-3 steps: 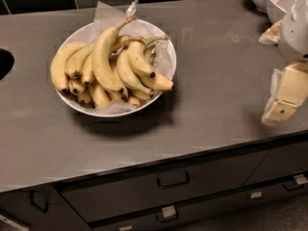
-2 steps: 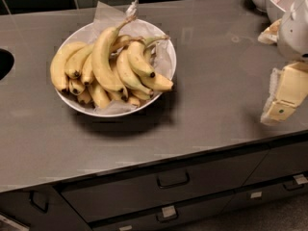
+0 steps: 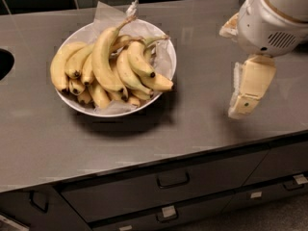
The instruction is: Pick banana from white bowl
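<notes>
The wide white bowl [image 3: 77,36] with crumpled white paper lining sits on the grey counter, left of centre. It holds several yellow bananas [image 3: 105,60] piled together, stems pointing up and right, one banana tip [image 3: 163,84] reaching the bowl's right rim. My gripper [image 3: 249,88], with a cream-coloured finger hanging below the white arm housing [image 3: 274,13], hovers over the counter to the right of the bowl, well apart from it and holding nothing that I can see.
The grey counter [image 3: 192,124] runs across the view, with a dark tiled wall behind. A dark round opening [image 3: 4,64] is at the left edge. Drawers with handles [image 3: 172,181] lie below the counter's front edge.
My gripper and arm have moved left, closer to the bowl, and now cover the far right corner of the counter. The bowl and bananas have not moved.
</notes>
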You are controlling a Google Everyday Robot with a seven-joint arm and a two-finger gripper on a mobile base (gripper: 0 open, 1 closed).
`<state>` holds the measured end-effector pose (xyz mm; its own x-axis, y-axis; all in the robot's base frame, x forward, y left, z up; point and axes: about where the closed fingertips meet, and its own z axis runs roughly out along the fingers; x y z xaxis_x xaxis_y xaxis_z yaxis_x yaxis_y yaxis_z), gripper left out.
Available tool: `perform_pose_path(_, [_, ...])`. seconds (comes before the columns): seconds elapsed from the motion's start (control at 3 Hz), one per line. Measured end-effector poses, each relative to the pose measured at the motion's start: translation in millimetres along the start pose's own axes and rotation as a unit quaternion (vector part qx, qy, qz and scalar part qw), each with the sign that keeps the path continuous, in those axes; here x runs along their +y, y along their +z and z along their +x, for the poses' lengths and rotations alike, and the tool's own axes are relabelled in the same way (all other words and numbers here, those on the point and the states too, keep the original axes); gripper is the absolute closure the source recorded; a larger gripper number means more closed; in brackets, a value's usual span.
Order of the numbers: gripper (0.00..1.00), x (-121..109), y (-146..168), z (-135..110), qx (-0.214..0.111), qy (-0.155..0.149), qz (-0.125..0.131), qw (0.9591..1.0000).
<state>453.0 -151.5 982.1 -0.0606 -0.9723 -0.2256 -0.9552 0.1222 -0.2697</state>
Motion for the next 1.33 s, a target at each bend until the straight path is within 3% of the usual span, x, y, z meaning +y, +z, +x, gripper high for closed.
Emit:
perform_pose_path(0.33, [0.0, -0.5, -2.4, -7.2, -0.007, -0.006, 0.005, 0.9999])
perform_pose_path(0.67, [0.0, -0.6, -7.3, -47.8, -0.034, -0.031, 0.012, 0.9989])
perform_pose_path(1.0, [0.0, -2.9, -17.7, -86.9, -0.07, -0.032, 0.038, 0.9963])
perform_pose_path(1.33, [0.0, -8.5, -23.5, -115.8, -0.104, 0.001, 0.08, 0.9913])
